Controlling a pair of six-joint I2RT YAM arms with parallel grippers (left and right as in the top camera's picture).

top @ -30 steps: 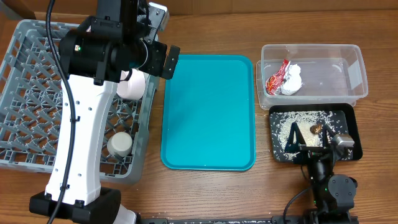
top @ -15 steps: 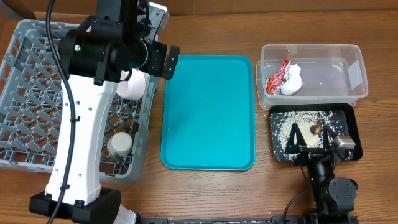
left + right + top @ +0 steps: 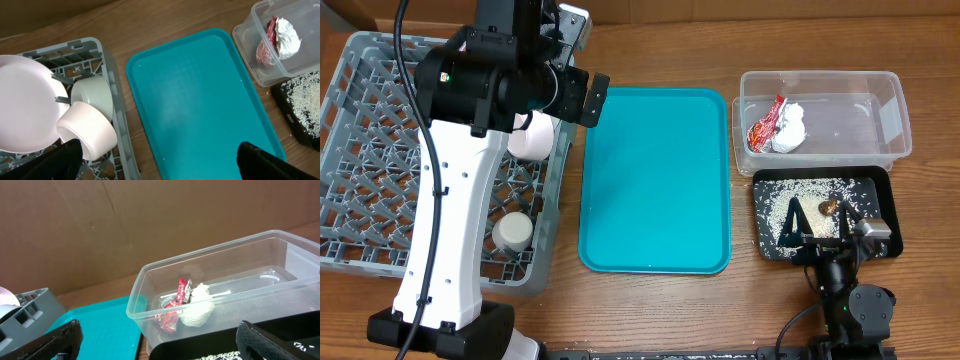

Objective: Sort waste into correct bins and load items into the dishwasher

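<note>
Both grippers sit as they did a second ago, jaws wide and empty: the right gripper (image 3: 817, 228) over the black tray (image 3: 875, 182) of rice grains (image 3: 780, 200) and a brown food bit (image 3: 828, 207), the left gripper (image 3: 159, 162) above the teal tray (image 3: 195, 90). Beyond, the clear tub (image 3: 890, 110) holds the red wrapper (image 3: 765, 125) and tissue (image 3: 791, 128). The left arm (image 3: 450, 230) hides part of the dish rack (image 3: 360, 150), which holds the plate (image 3: 22, 100), bowls (image 3: 90, 132) and cup (image 3: 512, 232).

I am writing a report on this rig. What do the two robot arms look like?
The left arm has a long white shell, black joints, a thin black cable along it and a small green light. The right arm is black. Pincer fingers are black.
</note>
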